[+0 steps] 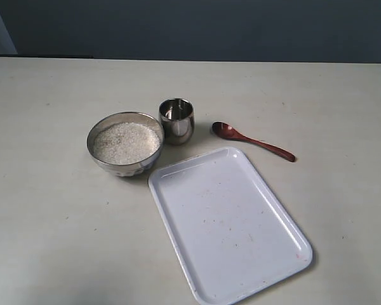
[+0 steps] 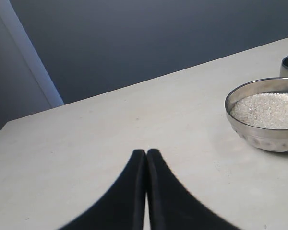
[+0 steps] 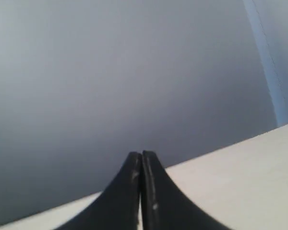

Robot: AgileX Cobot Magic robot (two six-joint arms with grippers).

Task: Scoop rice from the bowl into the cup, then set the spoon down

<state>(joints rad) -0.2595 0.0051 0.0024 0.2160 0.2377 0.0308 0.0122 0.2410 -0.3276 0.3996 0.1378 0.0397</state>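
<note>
- Exterior view shows neither of my arms; furthest left on the table [image 1: 51, 222] sits the bowl [image 1: 124, 169], heaped almost to its rim with rice [image 1: 126, 142]
- Left wrist view: my left gripper [image 2: 146, 152] has its jaws pressed together on nothing, with the bowl [image 2: 264, 139] ahead of it and well apart
- Just beside the bowl on its right the cup [image 1: 176, 129] stands upright; I cannot tell whether the two touch
- Right of the cup, a little apart, the spoon [image 1: 253, 141] lies flat: oval head toward the cup, handle tapering away rightward and slightly toward the camera
- A white tray [image 1: 228, 225] lies nearer the camera than cup and spoon, close to the spoon's head but clear of it
- Right wrist view: my right gripper [image 3: 141, 154] is likewise closed and empty, facing only wall and a strip of table
- I judge the spoon is my right arm's to fetch, handle end nearest its side, nothing in the way; the jaws must part first
</note>
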